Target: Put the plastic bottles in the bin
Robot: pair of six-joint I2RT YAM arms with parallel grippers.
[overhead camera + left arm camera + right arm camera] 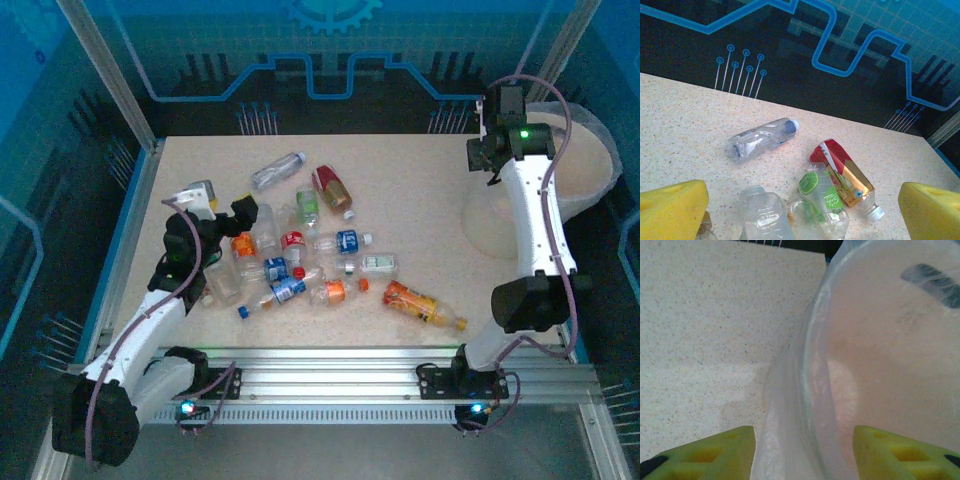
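Right hand (802, 440), spread astride the bin (890, 365) rim at 9 o'clock, should pinch wall and liner (772, 405) together squarely.

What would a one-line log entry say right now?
left gripper: open, over plastic bottles on table | right gripper: closing, astride rim of bin

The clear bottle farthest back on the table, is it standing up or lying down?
Lying down. The clear bottle rests lengthwise on the table, its bluish cap pointing sideways.
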